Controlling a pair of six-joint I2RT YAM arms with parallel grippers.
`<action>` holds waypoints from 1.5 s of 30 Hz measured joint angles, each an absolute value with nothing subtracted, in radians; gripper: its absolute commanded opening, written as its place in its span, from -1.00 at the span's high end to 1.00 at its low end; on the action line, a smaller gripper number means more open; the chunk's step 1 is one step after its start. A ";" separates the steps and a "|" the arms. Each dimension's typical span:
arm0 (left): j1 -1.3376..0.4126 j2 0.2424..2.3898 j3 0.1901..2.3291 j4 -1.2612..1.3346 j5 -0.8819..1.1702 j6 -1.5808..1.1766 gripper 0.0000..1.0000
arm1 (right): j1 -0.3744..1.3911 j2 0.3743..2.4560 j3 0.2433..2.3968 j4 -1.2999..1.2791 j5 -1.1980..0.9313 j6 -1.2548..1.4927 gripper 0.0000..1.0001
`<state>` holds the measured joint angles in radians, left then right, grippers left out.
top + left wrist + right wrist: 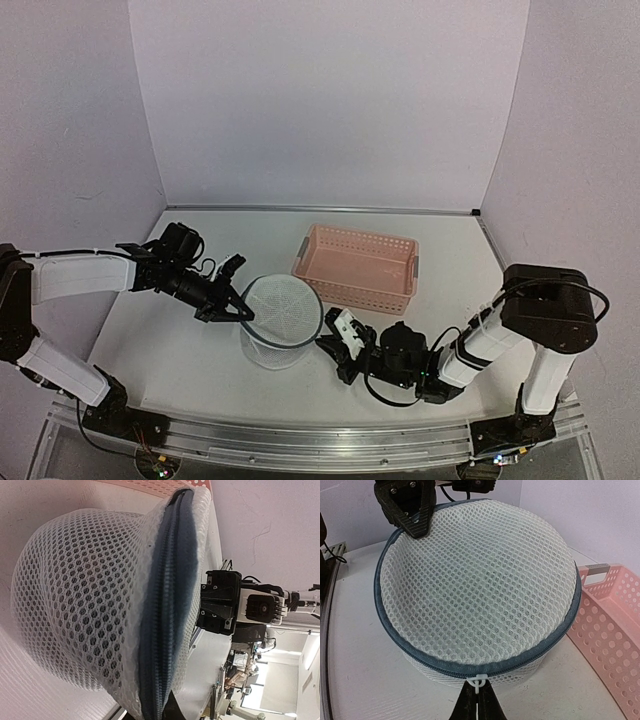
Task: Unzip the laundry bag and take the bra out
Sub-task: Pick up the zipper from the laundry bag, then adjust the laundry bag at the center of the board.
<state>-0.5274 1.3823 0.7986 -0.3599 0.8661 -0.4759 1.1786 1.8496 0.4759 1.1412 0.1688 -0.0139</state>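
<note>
Bag place: the laundry bag [282,318] stands in the middle of the table [180,350], just near-left of the pink basket [358,268].
Bra: it cannot be made out through the mesh; I judge it is inside.
Zip: the grey-blue zip [160,630] looks closed along the part that shows.
Left gripper: the left gripper [238,312] is closed on the left rim of the bag and steadies it.
Right gripper: the right gripper [478,695] is closed, and its tips seem to pinch the white zip pull [479,682] at the near side.
Handling: the bag is probably light, with soft mesh that gives way and a stiffer rim. It may slide or turn when pulled.
Where to hold: the rim on one side and the small zip pull on the other. The pull is thin and may slip out.
</note>
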 measured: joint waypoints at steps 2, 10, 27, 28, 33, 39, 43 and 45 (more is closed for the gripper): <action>-0.527 1.382 0.799 -0.360 0.861 -0.475 0.63 | 1.179 1.850 0.476 1.141 0.168 -0.004 1.00; -0.527 1.382 0.799 -0.370 0.802 -0.489 -0.21 | 1.179 1.823 0.471 1.093 0.161 0.039 1.00; -0.531 1.077 0.751 -0.437 0.674 -0.673 -0.83 | 1.233 1.775 0.675 0.777 0.208 0.264 1.00; -0.535 1.054 0.739 -0.437 0.673 -0.691 -0.83 | 1.235 1.775 0.695 0.758 0.211 0.287 1.00; -0.573 0.968 0.640 -0.395 0.671 -0.802 -0.79 | 1.243 1.790 0.794 0.701 0.233 0.393 1.00; -0.628 0.943 0.497 -0.212 0.663 -0.987 -0.76 | 1.266 1.843 0.867 0.659 0.247 0.447 1.00; -0.654 0.943 0.403 -0.056 0.639 -1.131 -0.74 | 1.280 1.860 0.886 0.631 0.251 0.458 1.00; -0.666 0.945 0.384 -0.014 0.619 -1.182 -0.72 | 1.282 1.863 0.889 0.625 0.252 0.458 1.00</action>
<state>-0.6662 0.9455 0.3836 -0.0143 0.6186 -1.1820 1.2823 1.8626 0.8886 0.6250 0.2516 0.4580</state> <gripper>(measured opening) 0.871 0.010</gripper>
